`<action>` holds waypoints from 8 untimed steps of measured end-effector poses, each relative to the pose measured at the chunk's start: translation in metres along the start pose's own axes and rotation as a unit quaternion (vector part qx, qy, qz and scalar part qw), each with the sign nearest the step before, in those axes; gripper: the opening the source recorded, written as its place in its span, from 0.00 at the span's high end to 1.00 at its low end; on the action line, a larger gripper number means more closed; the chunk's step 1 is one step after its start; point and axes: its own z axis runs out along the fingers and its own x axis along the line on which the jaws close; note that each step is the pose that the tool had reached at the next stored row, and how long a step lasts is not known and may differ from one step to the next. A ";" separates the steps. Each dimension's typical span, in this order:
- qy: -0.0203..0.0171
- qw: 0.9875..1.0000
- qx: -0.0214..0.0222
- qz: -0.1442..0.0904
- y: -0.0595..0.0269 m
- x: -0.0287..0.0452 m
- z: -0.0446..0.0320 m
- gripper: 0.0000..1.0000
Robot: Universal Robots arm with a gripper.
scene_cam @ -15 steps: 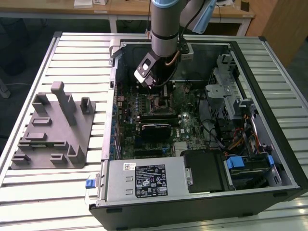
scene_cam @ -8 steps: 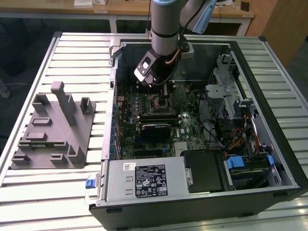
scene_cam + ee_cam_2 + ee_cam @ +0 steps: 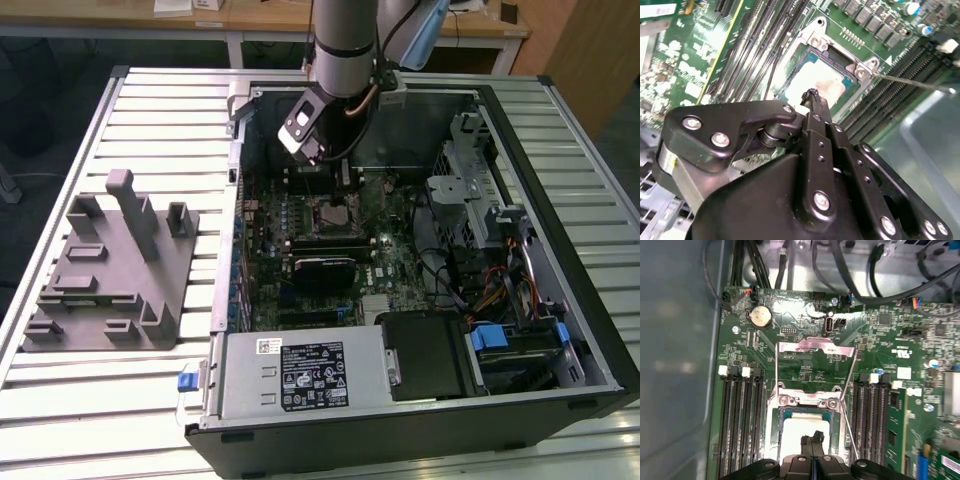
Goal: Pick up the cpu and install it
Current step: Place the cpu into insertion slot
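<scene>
One hand [image 3: 813, 436] low over cpu [image 3: 794, 431]

Silver-grey cylindrical metal arm [image 3: 345, 35], pale blue plastic joint cap [image 3: 425, 35], black angular linked hand [image 3: 812, 96], round silver screws [image 3: 821, 200] along its links.

The end effector [image 3: 811, 96], fingertips pressed together, sits over the cpu [image 3: 821, 80] in its socket [image 3: 816, 41].
</scene>
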 end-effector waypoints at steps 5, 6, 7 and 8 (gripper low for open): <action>0.000 1.000 -0.002 0.000 0.0008 -0.0004 -0.0179 0.89; 0.000 1.000 -0.002 0.000 0.0009 -0.0005 -0.0213 0.89; 0.000 1.000 -0.003 0.000 0.0011 -0.0006 -0.0245 0.89; 0.000 1.000 -0.003 0.000 0.0012 -0.0007 -0.0279 0.89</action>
